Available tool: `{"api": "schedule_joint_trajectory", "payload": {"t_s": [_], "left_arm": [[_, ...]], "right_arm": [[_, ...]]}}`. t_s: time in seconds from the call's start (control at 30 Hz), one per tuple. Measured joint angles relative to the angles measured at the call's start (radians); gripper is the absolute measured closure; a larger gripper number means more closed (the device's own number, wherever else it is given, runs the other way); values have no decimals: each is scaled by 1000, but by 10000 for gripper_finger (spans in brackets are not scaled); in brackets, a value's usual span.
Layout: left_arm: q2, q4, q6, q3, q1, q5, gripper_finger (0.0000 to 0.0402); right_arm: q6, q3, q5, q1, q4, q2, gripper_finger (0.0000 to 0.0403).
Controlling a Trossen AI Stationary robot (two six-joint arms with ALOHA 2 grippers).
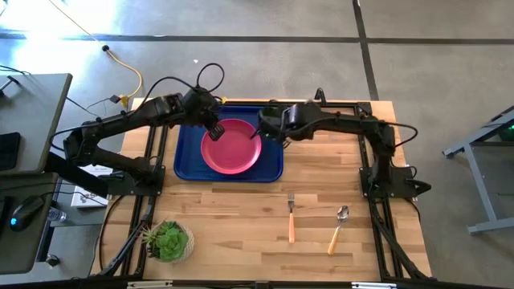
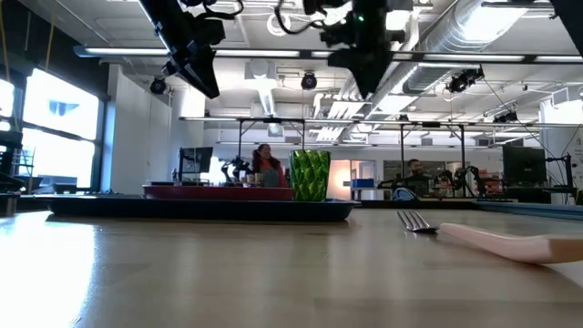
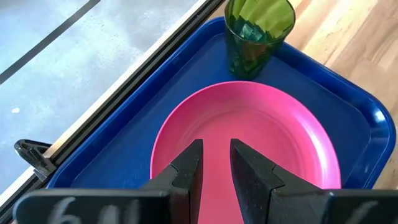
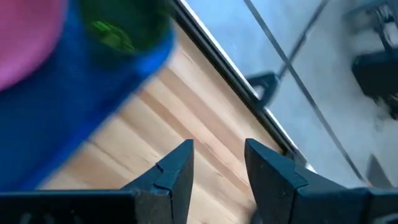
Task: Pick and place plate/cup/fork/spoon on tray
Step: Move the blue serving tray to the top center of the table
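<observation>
The pink-red plate (image 1: 231,147) lies flat in the dark-blue tray (image 1: 186,152) at the table's far middle. The green cup (image 3: 257,30) stands upright in the tray's far right corner; it also shows in the low view (image 2: 310,175). The fork (image 1: 291,217) and the spoon (image 1: 338,227) lie on the wood nearer the front, right of the tray. My left gripper (image 3: 216,146) hangs above the plate's far left part, narrowly open and empty. My right gripper (image 4: 219,149) is open and empty above the tray's far right edge, near the cup.
A potted succulent (image 1: 167,241) stands at the near left corner. Black frame rails run along the table's left side (image 1: 148,160) and right side (image 1: 371,160). Bare wood lies between the tray and the cutlery.
</observation>
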Motion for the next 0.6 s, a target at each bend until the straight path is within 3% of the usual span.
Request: {"api": "schedule_joint_trajectory", "payload": {"t_s": [0.27,0.6], "left_arm": [[0,1,0,0,14,0,332],[0,2,0,0,14,-5,332]], "right_arm": [[72,-351,-32,-106,42,-222,267],[74,-663,-230,-188,364,-504,268]]}}
